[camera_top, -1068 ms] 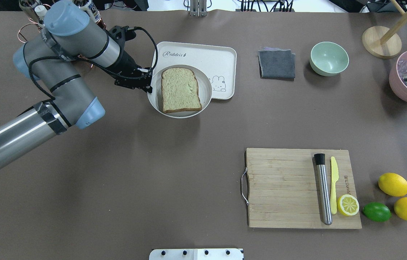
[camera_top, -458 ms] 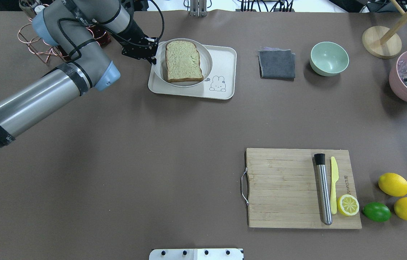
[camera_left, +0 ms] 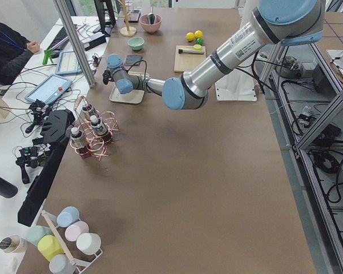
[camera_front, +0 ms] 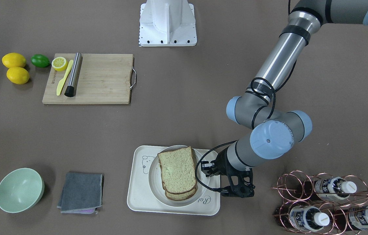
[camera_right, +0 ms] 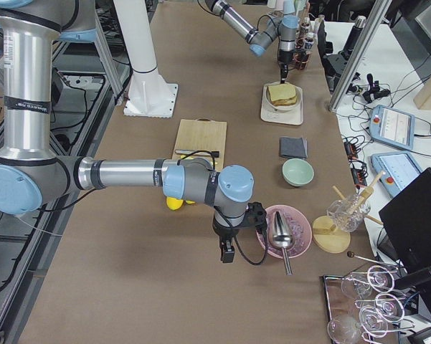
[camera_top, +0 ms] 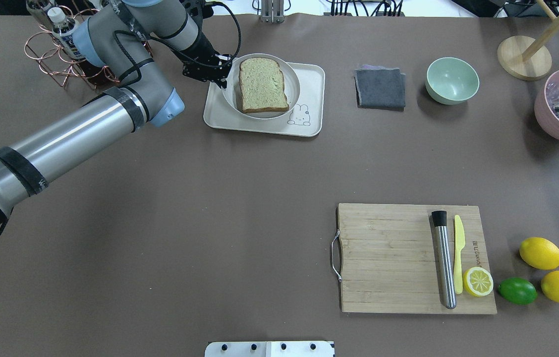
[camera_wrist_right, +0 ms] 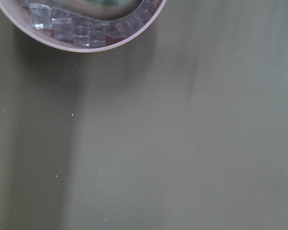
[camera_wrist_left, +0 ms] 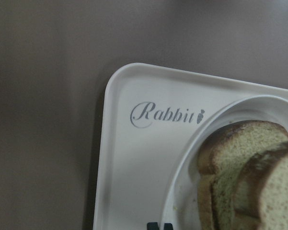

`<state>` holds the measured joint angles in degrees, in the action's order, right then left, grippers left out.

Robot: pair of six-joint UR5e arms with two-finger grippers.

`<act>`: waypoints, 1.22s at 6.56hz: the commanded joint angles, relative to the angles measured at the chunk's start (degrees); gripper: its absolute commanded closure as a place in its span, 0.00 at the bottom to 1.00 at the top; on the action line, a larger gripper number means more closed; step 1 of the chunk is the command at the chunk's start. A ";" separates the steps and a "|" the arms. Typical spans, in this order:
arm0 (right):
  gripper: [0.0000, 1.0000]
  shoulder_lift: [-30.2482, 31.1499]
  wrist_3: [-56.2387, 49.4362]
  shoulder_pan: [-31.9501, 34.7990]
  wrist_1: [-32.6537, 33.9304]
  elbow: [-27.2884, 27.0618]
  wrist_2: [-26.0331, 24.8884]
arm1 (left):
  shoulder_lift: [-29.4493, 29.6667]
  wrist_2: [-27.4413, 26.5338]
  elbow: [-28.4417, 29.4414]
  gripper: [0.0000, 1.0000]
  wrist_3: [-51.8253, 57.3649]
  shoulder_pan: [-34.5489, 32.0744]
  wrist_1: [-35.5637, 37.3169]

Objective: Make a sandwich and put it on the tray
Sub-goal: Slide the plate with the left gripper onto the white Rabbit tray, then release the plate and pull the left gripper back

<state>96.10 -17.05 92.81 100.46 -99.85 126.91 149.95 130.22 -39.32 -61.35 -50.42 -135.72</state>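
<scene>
Even bright light, soft shadows, dim wrist views

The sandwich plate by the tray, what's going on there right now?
The left gripper holds the white plate by its rim, with the sandwich on it, over the cream tray. Whether the plate is fully set down on the tray is hard to tell. The right gripper hangs beside the pink bowl of ice cubes, far from the sandwich.
</scene>
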 commanded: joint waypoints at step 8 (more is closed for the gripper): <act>0.00 -0.03 0.00 0.00 -0.09 0.62 0.26 | -21.03 -3.84 -35.53 0.01 -0.79 0.24 10.75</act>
<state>96.13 -17.12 92.81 100.40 -98.94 127.05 136.33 126.03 -62.09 -62.08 -50.02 -131.54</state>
